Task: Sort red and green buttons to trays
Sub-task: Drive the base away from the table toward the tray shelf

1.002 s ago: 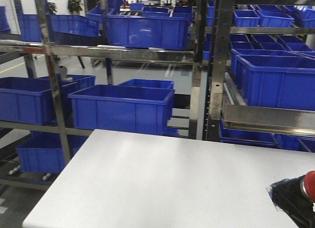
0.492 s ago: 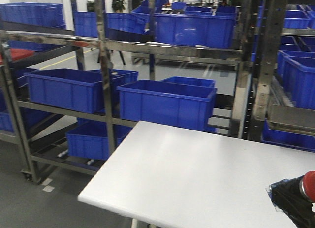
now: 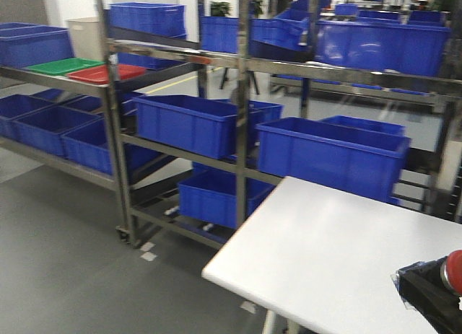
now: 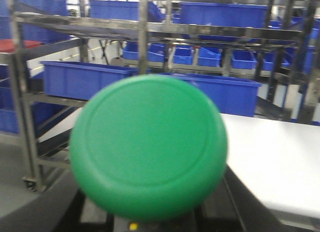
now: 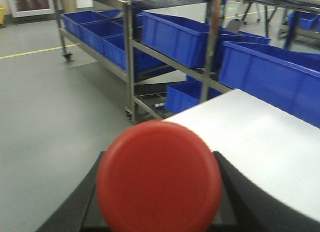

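Green button (image 4: pixel 148 147), red button (image 5: pixel 159 176) (both close-up)

R gripper (image 3: pixel 432 294) blk, blue film on edge; fingers (image 5: pixel 242 192) matte blk, curved. L gripper (image 4: pixel 150 212) fingers (image 4: pixel 245 207) dk grey.

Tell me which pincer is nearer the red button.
Right. The right pincer holds the red button, its dark fingers flanking the dome. The left pincer carries the green button instead; the red one does not show in its wrist view.
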Available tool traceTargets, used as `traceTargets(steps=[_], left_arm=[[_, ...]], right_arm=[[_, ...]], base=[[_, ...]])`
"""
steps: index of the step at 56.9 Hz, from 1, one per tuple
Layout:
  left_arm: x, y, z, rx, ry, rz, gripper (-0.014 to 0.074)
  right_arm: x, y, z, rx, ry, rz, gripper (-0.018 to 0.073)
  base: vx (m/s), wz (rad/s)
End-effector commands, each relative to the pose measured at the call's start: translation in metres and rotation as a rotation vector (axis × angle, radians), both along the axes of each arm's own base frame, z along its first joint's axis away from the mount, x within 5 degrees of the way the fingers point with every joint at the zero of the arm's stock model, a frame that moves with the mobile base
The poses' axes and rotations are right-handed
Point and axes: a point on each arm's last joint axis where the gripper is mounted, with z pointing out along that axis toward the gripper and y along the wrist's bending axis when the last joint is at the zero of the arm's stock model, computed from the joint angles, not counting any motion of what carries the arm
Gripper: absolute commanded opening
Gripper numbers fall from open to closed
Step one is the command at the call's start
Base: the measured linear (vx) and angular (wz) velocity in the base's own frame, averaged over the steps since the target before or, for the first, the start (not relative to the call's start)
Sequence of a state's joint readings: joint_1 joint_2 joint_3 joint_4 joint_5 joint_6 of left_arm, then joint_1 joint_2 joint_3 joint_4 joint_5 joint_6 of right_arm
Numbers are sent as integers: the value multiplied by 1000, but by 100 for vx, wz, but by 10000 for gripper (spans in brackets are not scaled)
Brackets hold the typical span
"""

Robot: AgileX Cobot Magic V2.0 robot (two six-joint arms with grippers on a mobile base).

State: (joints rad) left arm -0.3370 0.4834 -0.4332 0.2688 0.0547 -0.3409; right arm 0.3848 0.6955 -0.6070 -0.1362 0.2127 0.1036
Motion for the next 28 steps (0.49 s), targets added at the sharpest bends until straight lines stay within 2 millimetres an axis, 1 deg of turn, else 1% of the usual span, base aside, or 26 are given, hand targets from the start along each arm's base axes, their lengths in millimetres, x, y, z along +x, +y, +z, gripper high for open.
traceTargets(steps=[1,14,28], left_arm=[[-2,-3,18,-52,-109,-34,0],[-2,-3,18,-52,-109,-34,0],[-2,-3,18,-52,-109,-34,0]], right_arm=[[0,1,21,33,-127,13,-9],[0,1,21,33,-127,13,-9],[0,1,21,33,-127,13,-9]], base=[[0,48],[3,48],[9,46]])
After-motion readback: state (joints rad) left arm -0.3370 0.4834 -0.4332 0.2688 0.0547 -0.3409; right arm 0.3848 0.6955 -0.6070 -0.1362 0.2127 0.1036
